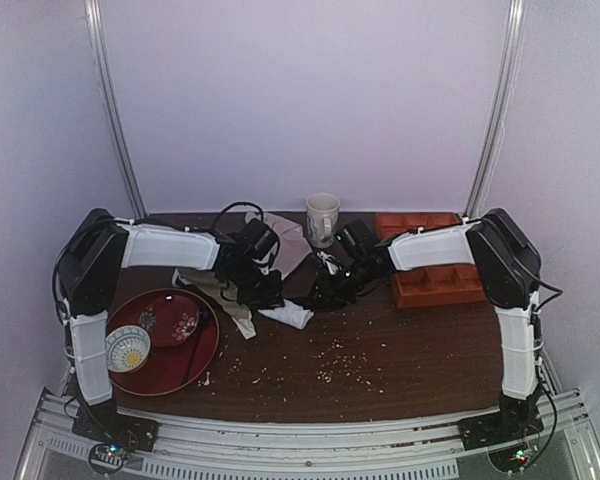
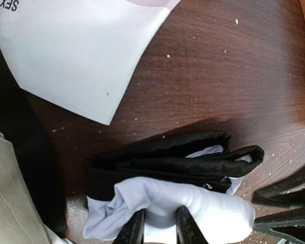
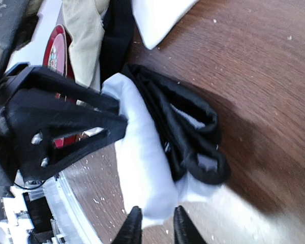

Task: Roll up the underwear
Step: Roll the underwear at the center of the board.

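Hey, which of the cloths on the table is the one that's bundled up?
The white underwear with black hems, bunched into a thick fold in the left gripper. The olive-beige garment and the pale cloth lie loose, not bundled.

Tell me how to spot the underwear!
Look at the brown table, near the white mug. The underwear is the small white roll with thick black edges; the olive-beige cloth beside it has a wide black part too.

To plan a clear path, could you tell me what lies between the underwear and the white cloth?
Only bare table with a few crumbs lies between the underwear and the white cloth, as the left wrist view shows.
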